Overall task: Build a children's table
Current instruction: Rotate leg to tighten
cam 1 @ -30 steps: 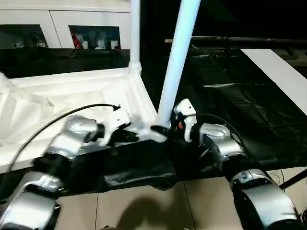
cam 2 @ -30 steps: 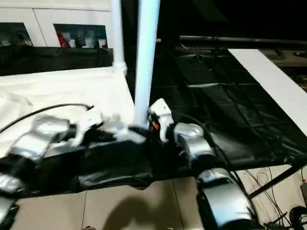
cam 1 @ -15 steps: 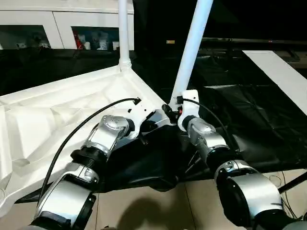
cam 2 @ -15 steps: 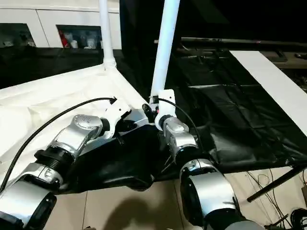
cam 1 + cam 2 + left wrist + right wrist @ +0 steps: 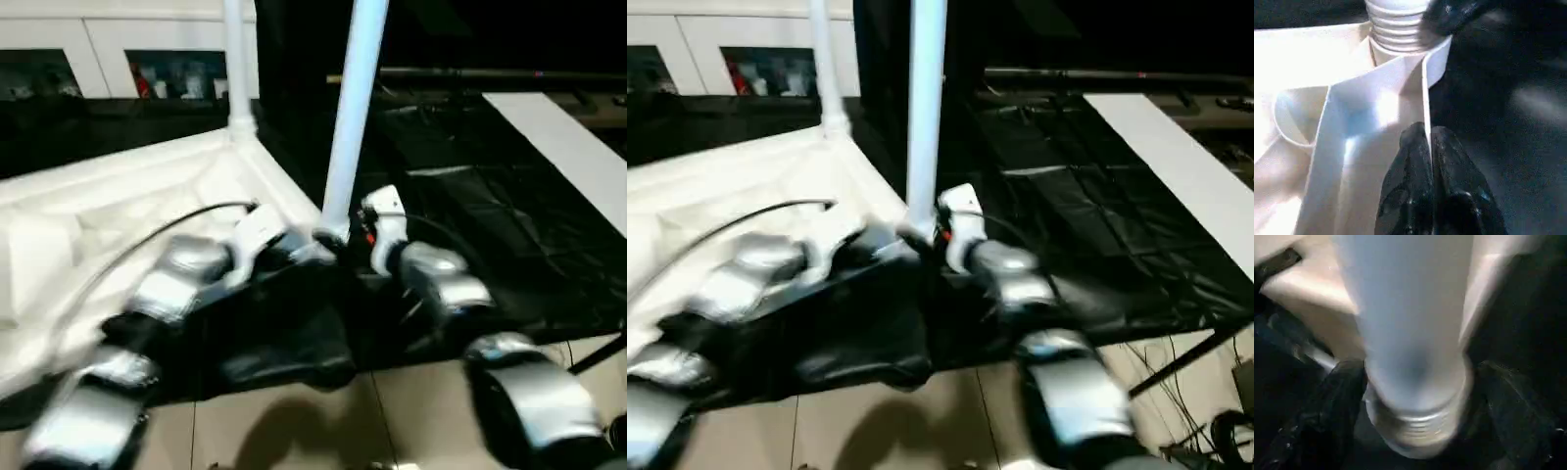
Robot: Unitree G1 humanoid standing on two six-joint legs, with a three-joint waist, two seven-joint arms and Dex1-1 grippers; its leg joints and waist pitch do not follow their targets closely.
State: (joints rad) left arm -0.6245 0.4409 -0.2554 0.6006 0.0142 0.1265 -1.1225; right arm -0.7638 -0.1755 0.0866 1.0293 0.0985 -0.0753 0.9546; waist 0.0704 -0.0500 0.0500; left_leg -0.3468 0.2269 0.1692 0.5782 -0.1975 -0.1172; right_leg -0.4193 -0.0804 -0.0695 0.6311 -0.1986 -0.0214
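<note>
Lying upside down on the black sheet (image 5: 509, 215), our white tabletop (image 5: 118, 196) has two legs standing up. Our left gripper (image 5: 1428, 147) pinches its thin edge wall. Our right gripper (image 5: 1415, 396) spreads wide around the near leg (image 5: 353, 108), without squeezing it.

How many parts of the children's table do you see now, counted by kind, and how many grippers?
Tabletop: 1
Legs standing in corner sockets: 2, the far leg and the near leg
Grippers: 2, the left gripper and the right gripper
Total: 5
</note>
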